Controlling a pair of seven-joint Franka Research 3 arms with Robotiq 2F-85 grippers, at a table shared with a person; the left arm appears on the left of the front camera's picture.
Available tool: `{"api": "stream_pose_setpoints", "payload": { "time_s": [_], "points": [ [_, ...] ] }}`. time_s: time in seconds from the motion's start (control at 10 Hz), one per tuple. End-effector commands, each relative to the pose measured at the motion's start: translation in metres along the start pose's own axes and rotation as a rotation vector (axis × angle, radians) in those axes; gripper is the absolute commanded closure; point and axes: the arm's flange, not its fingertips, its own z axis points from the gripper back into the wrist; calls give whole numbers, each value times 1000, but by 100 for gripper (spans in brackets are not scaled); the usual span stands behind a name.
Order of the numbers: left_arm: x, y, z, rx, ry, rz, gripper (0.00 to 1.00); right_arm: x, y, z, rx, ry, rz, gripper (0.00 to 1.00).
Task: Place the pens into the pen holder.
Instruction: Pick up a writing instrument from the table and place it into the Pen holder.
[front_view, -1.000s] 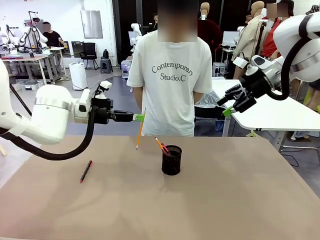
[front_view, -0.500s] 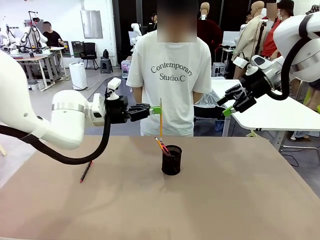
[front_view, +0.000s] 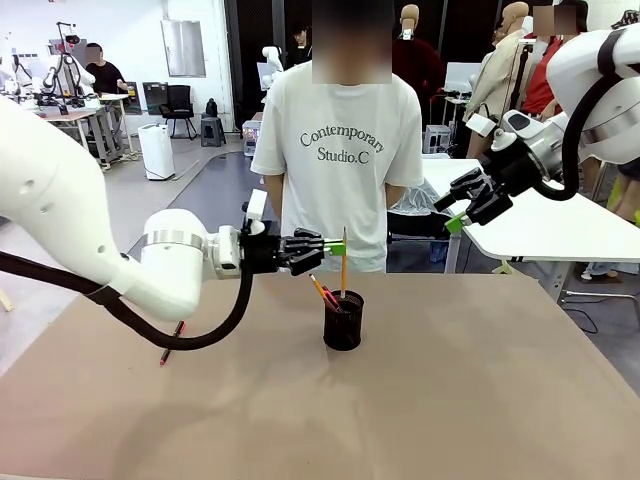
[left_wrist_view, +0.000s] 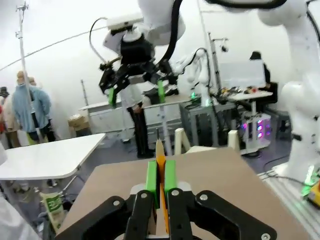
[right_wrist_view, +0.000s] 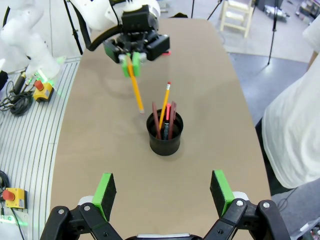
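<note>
Yellow-orange pencil (front_view: 343, 270) stands upright in the front view, pinched near its top by the left gripper (front_view: 340, 247), its lower end at the rim of the black mesh pen holder (front_view: 343, 325), which sits near the middle of the desk (front_view: 480, 400) and carries a few slanted pens (front_view: 322, 290); a red pen (front_view: 172, 341) lies on the desk well to the left, partly behind the left arm, the right gripper (front_view: 458, 216) hangs high on the right with its jaws spread and nothing in them, and a person in a white T-shirt (front_view: 340, 150) stands at the far side. In the left wrist view the left gripper's 2 green pads (left_wrist_view: 151, 175) press flat on the pencil (left_wrist_view: 160, 152), which rises between them, with the desk (left_wrist_view: 210, 170) beyond. In the right wrist view the right gripper (right_wrist_view: 163, 192) shows both green-padded fingers wide apart and empty above the desk (right_wrist_view: 100, 150); beyond them the pen holder (right_wrist_view: 164, 137) holds several pens, and the left gripper (right_wrist_view: 131, 62) grips the pencil (right_wrist_view: 136, 95), whose tip is just beside the holder's rim
</note>
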Motion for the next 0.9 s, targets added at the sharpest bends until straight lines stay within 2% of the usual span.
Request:
{"api": "stream_pose_setpoints", "payload": {
  "time_s": [0.0,0.1,0.2,0.4,0.5,0.6,0.8],
  "points": [
    [-11,14,-16,113,39,-64,100,2,0,0,0,1,3,0],
    [-2,13,-10,111,50,13,100,2,0,0,0,1,3,0],
    [-7,7,-5,48,31,-33,100,2,0,0,0,1,3,0],
    [-10,11,-7,83,57,-30,100,2,0,0,0,1,3,0],
    [-11,15,-7,74,-2,23,100,2,0,0,0,1,3,0],
    [-17,19,-6,14,-17,39,100,2,0,0,0,1,3,0],
    [-33,26,-15,-10,-15,42,100,2,0,0,0,1,3,0]
  ]
}}
